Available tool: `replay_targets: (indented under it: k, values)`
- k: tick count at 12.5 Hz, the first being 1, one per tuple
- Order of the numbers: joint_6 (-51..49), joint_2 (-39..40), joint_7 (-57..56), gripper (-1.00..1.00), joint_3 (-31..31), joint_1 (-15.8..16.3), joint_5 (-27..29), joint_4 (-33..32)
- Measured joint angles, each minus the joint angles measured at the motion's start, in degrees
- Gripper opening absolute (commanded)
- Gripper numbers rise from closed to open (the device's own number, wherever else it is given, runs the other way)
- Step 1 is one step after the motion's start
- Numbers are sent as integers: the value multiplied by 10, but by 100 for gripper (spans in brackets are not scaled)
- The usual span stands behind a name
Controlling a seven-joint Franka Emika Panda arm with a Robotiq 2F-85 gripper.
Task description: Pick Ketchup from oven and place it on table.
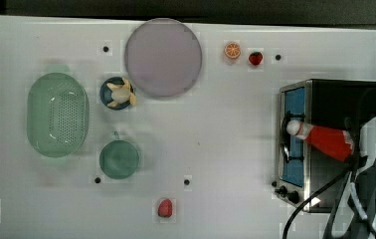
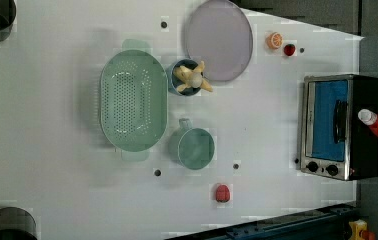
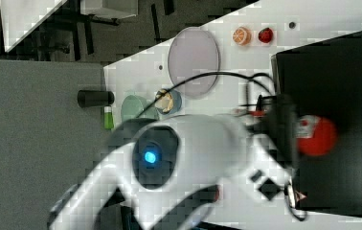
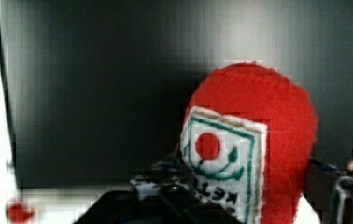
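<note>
Above the oven (image 1: 325, 99), the Ketchup (image 1: 325, 140) is held tilted, its white cap over the blue glass door toward the top view's left and its red base at my end effector (image 1: 351, 144) on the top view's right. My end effector sits right at the bottle's base and grips the bottle. Seen from the wrist, the Ketchup's red body and white label rise against the oven's dark top.

Elsewhere on the worktop (image 1: 226, 124) sit a green colander (image 1: 56, 114), a green cup (image 1: 120, 159), a blue bowl (image 1: 107, 95), a grey plate (image 1: 162, 57), an orange slice (image 1: 232, 50) and 2 strawberries (image 1: 255, 58), well apart from the oven.
</note>
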Motion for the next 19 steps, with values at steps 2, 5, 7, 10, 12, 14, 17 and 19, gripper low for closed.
replay_targets:
  k: [2, 5, 7, 10, 12, 14, 17, 19]
  values:
    - [-88, -71, 0, 26, 47, 52, -5, 69]
    - [-84, -94, 0, 26, 118, 94, -12, 76]
    - [-94, -85, 0, 26, 146, 106, -12, 55]
    - [-41, -74, 0, 26, 218, 112, -77, 7]
    - [42, -68, 0, 26, 255, 123, -113, -57]
    - [142, -42, 0, 26, 256, 149, -100, -143]
    - [239, 5, 0, 26, 249, 156, -107, -257]
    - [267, 49, 0, 26, 246, 147, -75, -271]
